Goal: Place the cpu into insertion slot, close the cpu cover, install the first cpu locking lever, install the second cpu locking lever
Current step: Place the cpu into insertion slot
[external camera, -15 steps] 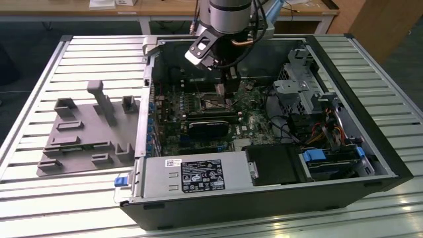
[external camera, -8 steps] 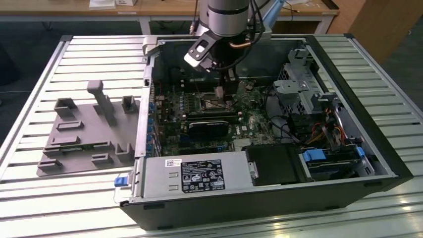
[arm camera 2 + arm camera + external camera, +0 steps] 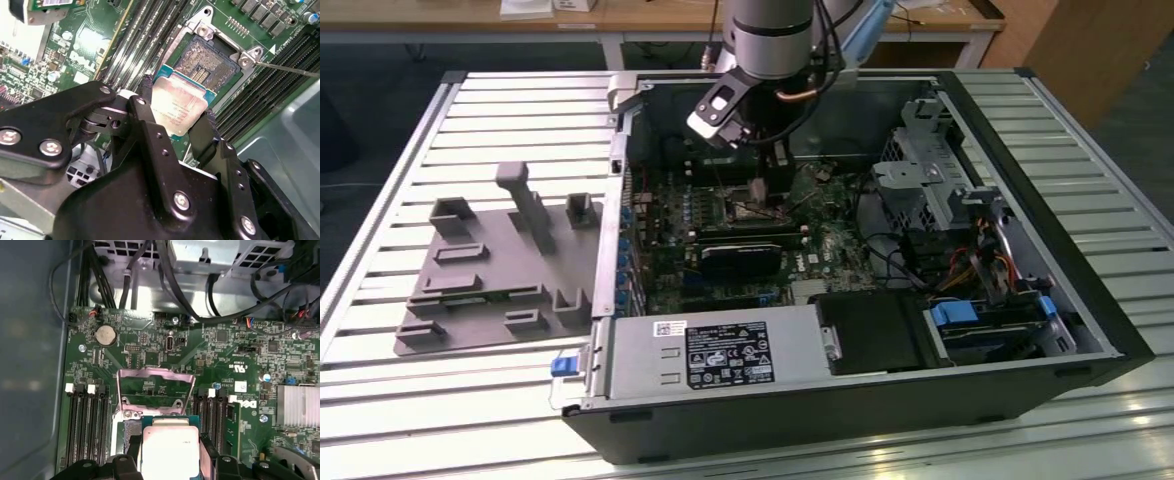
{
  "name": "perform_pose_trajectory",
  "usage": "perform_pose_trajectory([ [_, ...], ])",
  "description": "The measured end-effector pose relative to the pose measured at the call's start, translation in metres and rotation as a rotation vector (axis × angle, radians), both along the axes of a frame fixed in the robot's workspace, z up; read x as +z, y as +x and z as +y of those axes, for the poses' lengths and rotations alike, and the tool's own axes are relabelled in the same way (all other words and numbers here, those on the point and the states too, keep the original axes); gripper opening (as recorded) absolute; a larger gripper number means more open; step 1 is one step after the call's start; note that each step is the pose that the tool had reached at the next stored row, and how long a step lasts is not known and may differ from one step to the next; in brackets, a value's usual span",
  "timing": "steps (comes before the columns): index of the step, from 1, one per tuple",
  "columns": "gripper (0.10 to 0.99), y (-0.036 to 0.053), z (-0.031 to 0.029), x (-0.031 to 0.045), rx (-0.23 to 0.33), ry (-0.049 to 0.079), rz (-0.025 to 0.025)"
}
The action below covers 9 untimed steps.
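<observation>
My gripper is shut on the cpu, a silver-grey square chip pinched by its edges between two black fingers. The chip hangs tilted just above and beside the insertion slot, whose gold contact field lies bare. In the first wrist view the cpu sits between the gripper fingers, in front of the cpu cover, which stands swung up and open. A thin wire locking lever stands out to one side of the socket. In the exterior view the gripper reaches down into the open computer case over the slot.
Long black memory slots flank the socket on both sides. Black cables hang near the drive cage. A silver heatsink and a power supply sit nearby. A grey fixture tray lies at the exterior view's left.
</observation>
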State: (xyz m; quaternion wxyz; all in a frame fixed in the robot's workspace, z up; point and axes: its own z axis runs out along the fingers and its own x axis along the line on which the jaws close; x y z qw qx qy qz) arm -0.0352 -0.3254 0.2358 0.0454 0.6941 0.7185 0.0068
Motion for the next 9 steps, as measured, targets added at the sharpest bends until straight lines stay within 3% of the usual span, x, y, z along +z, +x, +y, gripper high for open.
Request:
perform_pose_trajectory([
  [3, 0.537, -0.0013, 0.0018, -0.0053, 0.000, -0.004, -0.0017],
  [9, 0.537, -0.0065, 0.0048, -0.0140, 0.000, -0.005, -0.0191],
])
